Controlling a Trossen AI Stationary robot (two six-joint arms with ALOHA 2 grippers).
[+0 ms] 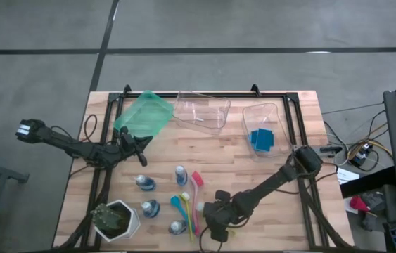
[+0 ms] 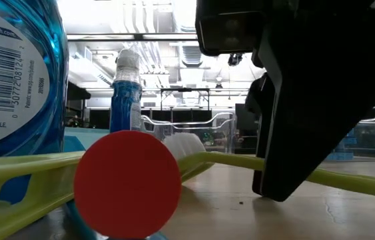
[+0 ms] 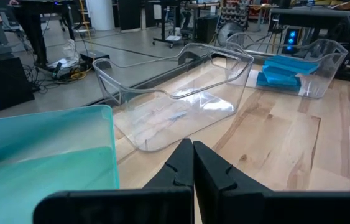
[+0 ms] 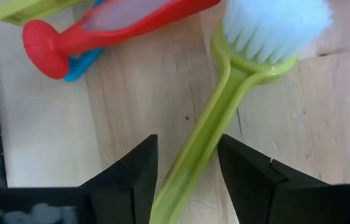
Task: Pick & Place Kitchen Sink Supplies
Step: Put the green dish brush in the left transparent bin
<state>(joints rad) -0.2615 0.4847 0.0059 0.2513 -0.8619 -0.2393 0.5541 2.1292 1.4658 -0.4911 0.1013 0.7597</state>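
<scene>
**Right pincer straddling the yellow-green brush**

The right pincer is standing open at the near edge of the tabletop, its two fingers on either side of the handle of the yellow-green brush, not yet squeezing it. The brush is lying flat, just beside the pink brush. The left pincer is waiting fully closed and empty near the green bin.

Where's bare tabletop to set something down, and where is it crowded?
Free: bare wood between the empty clear plastic bin and the small blue-liquid bottles, and right of the right gripper. Crowded: front-left, around the bottles, long-handled brushes and white plant pot.
</scene>
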